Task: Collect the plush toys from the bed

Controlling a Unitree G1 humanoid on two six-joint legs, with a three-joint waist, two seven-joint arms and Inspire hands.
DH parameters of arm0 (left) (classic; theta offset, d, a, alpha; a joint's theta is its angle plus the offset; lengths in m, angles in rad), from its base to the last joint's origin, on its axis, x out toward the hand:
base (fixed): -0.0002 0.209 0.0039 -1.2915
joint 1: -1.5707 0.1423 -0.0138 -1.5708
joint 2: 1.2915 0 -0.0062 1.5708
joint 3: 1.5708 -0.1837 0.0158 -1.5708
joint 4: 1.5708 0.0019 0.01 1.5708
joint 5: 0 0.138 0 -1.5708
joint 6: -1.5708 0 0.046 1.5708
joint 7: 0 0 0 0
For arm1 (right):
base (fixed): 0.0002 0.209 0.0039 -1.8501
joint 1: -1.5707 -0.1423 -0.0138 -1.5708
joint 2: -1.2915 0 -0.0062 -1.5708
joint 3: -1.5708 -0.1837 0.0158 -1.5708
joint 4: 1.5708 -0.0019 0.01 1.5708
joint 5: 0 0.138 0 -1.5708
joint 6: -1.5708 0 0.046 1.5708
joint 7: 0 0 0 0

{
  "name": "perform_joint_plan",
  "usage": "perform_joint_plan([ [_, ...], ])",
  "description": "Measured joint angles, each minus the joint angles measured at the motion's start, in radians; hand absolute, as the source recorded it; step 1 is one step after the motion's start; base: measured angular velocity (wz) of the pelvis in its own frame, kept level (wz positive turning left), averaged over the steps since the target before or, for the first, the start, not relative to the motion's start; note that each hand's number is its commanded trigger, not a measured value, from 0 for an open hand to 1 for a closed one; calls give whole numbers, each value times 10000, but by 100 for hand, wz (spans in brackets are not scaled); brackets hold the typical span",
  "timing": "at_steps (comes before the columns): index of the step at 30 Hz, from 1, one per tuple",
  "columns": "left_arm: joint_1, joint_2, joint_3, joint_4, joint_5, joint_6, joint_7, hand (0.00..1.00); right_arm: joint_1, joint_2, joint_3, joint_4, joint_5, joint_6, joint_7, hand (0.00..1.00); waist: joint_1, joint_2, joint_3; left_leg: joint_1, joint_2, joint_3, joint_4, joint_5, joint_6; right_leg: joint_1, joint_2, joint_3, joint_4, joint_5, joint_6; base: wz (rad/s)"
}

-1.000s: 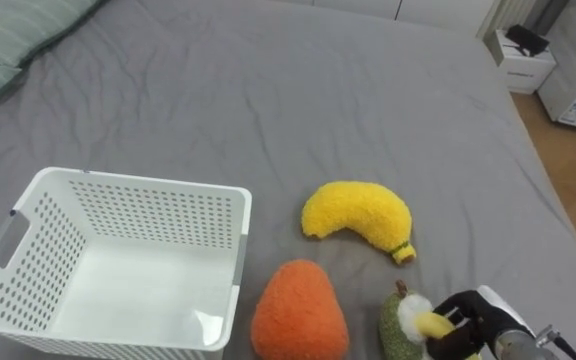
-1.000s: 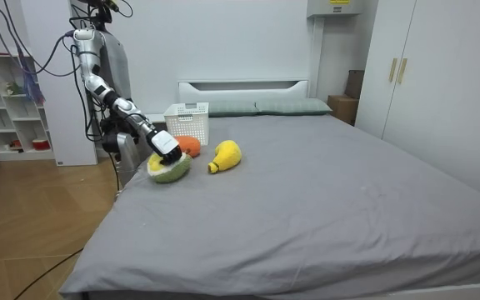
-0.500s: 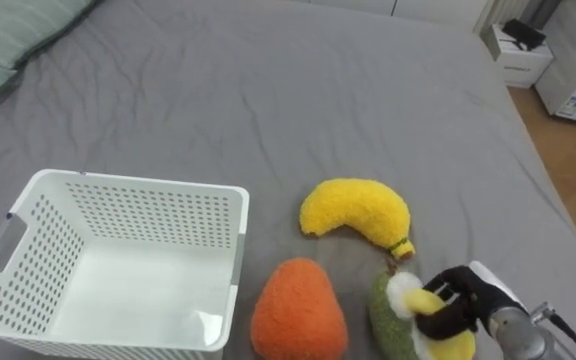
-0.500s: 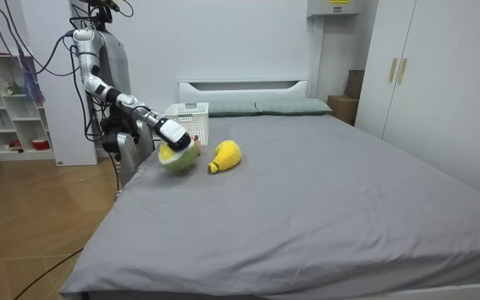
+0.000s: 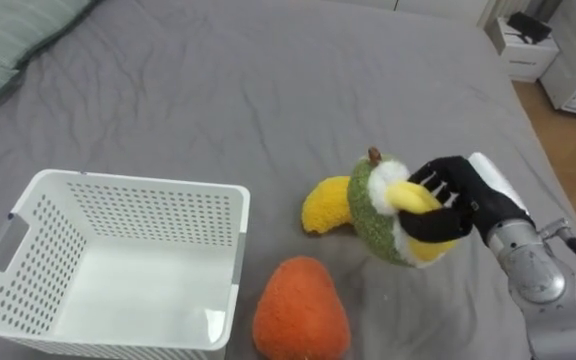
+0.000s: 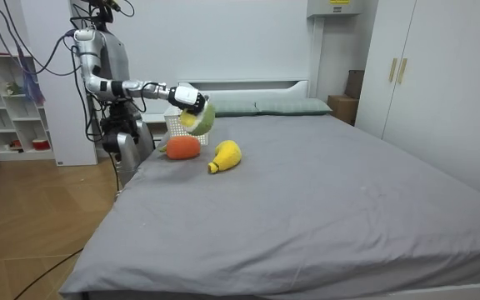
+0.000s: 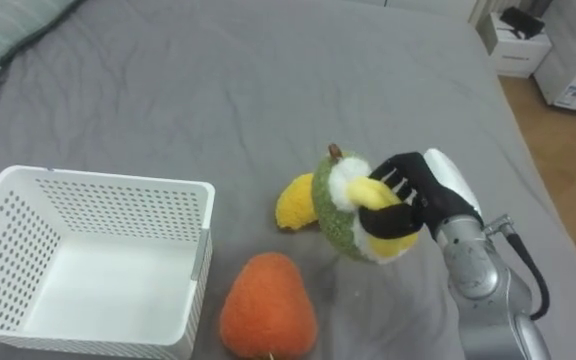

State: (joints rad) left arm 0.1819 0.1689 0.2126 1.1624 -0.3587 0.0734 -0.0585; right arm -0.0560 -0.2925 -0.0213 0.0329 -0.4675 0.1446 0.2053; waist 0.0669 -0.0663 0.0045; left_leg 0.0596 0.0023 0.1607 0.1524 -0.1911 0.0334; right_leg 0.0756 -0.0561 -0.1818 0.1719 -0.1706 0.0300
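- One second ago the green plush fruit [image 5: 373, 205] lay on the bed [image 5: 268, 80] at the near edge, with the right hand [image 5: 458, 205] closing on it. It is now lifted clear of the cover.
- The right hand is clenched round the toy: dark fingers wrap over its yellow and white face. The stem end points up.
- In the room view the arm has swung from low at the bedside to level, reaching out over the bed toward the white basket [image 5: 138, 181].
- Judgement: the pick-up is done. The carry to the basket is in hand, and release over the open top remains.
- The basket holds no toy so far. The yellow plush banana [image 5: 323, 205] and the orange plush fruit [image 5: 300, 318] lie on the cover, not yet collected.
- Hidden: the held toy covers the right part of the banana, so contact between the two cannot be judged.
- Cut off: the basket's near wall and the orange fruit's lower end run out at the bottom edge.
- Hard to make out: the thumb's position behind the toy.
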Motion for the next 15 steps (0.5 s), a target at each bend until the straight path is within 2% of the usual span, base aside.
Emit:
perform_joint_plan([
  [4,-65,1,12,-27,26,7,-3,0,-662,1,-2,-390,-65,318,182,100,51,-79,-47,-147,-1,-97,107,3,1,-78,-9,-106,-2,0,-1,8],
  [8,-206,-19,18,-44,56,8,-21,0,-835,1,59,-807,-35,389,369,100,441,-74,-44,-142,-2,-101,111,3,-1,-56,-13,-133,-18,2,0,1],
  [12,-253,-24,10,-21,58,15,-20,0,-1396,27,608,-901,-53,635,727,100,567,-39,12,-215,-56,-442,166,2,8,57,-51,-396,-19,2,2,17],
  [15,-332,-52,-16,-47,23,14,-19,0,-1906,25,745,-902,-9,675,871,100,678,-4,36,-331,-131,-760,211,45,30,95,-109,-657,-19,1,3,30],
])
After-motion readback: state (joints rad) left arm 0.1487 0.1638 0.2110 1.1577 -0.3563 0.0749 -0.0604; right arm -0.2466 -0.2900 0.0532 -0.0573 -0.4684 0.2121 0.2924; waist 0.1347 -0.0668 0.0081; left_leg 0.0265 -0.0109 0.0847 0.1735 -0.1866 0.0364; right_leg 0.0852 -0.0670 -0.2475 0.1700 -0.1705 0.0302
